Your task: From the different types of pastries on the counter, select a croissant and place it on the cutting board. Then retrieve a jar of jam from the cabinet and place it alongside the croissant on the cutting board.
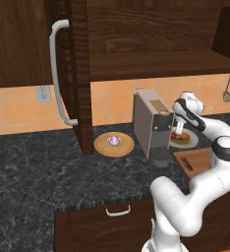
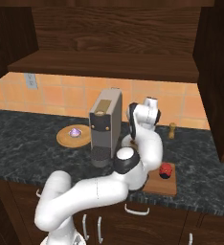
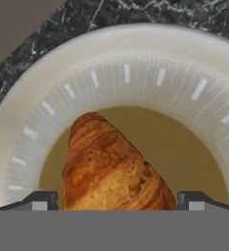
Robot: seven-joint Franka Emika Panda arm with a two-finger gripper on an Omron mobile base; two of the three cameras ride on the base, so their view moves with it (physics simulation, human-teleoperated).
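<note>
Croissant (image 3: pixel 109 166) is sitting on a pale plate (image 3: pixel 136 63) with a ribbed rim, and the gripper (image 3: pixel 117 201) is hanging right over it with its two dark fingertips (image 3: pixel 40 201) spread wide, one on each side of the pastry, nothing clamped between them. In the hand view the pastry is lying aslant, its pointed end reaching away from the plate's tan middle, with bare plate all round that tip and the broad white rim beyond it. From the left base view the gripper (image 1: pixel 178 129) is dipping down just behind the grey coffee machine (image 1: pixel 151 125), which is standing close on one side and leaving little room there; the plate's edge (image 1: pixel 191 142) is peeking out beside the arm. Just in front of the plate the cutting board (image 1: pixel 200 160) is lying on the counter (image 1: pixel 33 167), its slot handle toward the machine and the arm's elbow hanging over it. In the right base view the jar of jam (image 2: pixel 166 170) is standing on the board (image 2: pixel 164 186), near its far edge, with open wood in front of it. A tan pepper shaker (image 2: pixel 171 130) is standing farther back by the tiled wall. On the other side of the machine a round wooden plate (image 1: pixel 107 147) is carrying the purple cupcake (image 1: pixel 114 141), well apart from the gripper. Overhead, the cabinet door (image 1: pixel 75 74) is swung open, its edge facing the room, with the pale bar handle (image 1: pixel 55 69) on it.
</note>
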